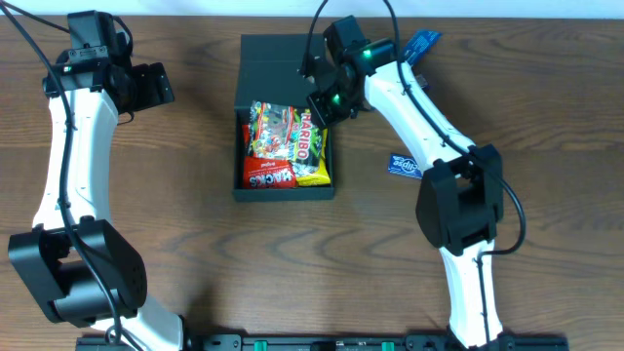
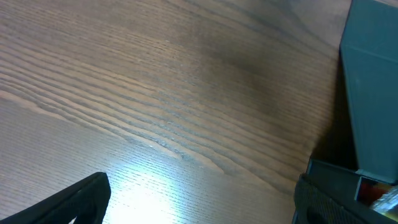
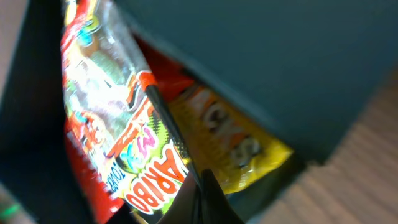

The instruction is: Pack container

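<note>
The right gripper is hovering over the Haribo bag inside the container at mid-table, and I cannot tell whether its jaws are pinching. The left gripper is sitting spread open, well apart. Pressing the bag flat below the rim looks wise.

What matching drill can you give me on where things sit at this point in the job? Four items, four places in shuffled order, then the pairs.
Things:
1. Haribo packet
2. blue-and-white packet
3. left end effector
4. right end effector

Places:
A. over bare table, left of the container
B. at the container's right wall, above its contents
C. lying inside the container
D. on the table, right of the container

Pairs: 1-C, 2-D, 3-A, 4-B.
</note>
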Robot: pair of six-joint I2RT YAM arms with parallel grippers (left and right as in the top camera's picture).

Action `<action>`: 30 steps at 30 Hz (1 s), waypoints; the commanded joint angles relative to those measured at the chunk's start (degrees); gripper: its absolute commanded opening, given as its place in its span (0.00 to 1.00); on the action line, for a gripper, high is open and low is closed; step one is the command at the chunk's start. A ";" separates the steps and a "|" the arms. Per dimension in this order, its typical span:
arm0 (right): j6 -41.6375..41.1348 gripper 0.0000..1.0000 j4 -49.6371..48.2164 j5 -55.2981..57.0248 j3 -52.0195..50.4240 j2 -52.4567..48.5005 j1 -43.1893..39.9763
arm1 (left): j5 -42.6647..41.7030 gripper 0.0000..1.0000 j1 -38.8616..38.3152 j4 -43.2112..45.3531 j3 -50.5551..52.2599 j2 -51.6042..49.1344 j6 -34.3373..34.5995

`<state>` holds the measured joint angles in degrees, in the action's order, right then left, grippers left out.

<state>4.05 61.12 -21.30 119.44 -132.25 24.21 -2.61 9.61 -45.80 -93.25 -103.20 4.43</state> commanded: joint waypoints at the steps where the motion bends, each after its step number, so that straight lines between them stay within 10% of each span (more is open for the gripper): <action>1: 1.33 0.01 -1.44 3.08 -0.24 0.63 -0.66 | 0.20 0.95 0.13 0.15 -0.61 -0.63 -0.61; 4: 2.08 0.02 -1.81 3.10 -0.24 0.63 -0.31 | 0.20 0.95 0.13 0.11 -0.61 -0.63 -0.61; 8: 2.03 0.78 -2.47 3.10 -0.20 0.66 -0.04 | 0.20 0.95 0.13 0.02 -0.61 -0.63 -0.61; 11: 1.75 0.85 -2.43 3.10 1.64 0.68 -0.02 | 0.22 0.95 0.13 -0.02 -0.61 -0.63 -0.63; 15: 1.14 0.77 -0.79 3.10 9.05 0.79 0.09 | 0.22 0.95 0.13 -0.02 -0.61 -0.63 -0.63; 21: 1.18 0.02 0.33 3.37 14.53 0.76 2.43 | 0.22 0.95 0.13 0.00 -0.61 -0.63 -0.63; 30: 1.14 0.01 -0.50 5.95 4.24 0.59 7.80 | 0.22 0.95 0.13 0.00 -0.61 -0.63 -0.61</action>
<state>5.08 60.82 -16.21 125.84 -131.90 31.00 -2.61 9.61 -45.87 -93.25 -103.20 4.43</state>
